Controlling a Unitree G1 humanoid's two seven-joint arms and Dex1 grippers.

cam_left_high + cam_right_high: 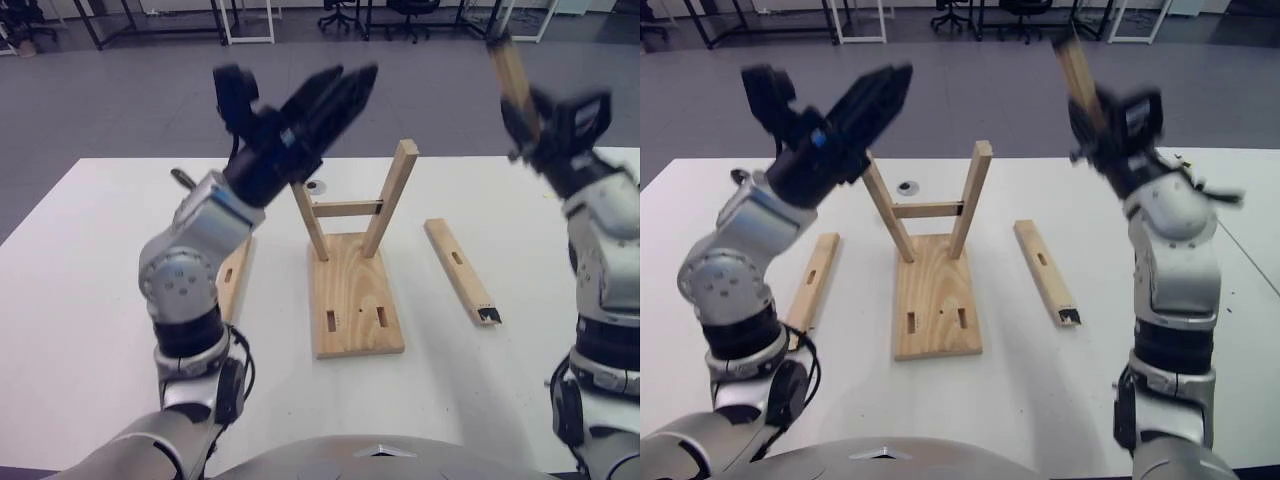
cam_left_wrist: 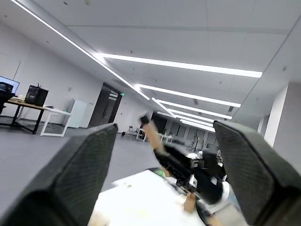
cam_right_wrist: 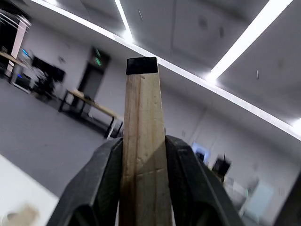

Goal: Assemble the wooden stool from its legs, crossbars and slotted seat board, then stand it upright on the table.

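The left fingers are blurred and the pincer's body covers the top of one upright leg. Behind them a dark round thing on the table is too small to tell. Below them the arm hides part of a loose leg. The held leg is blurred, its lower end hidden between the right fingers

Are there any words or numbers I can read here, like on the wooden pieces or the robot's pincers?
No text here can be read.
Green sign over a far door: too blurred to read.
Seat board: bare wood, no print visible.
Leg in the right pincer: bare wood with a black cap, no print visible.
Left pincer: plain black, no print visible.
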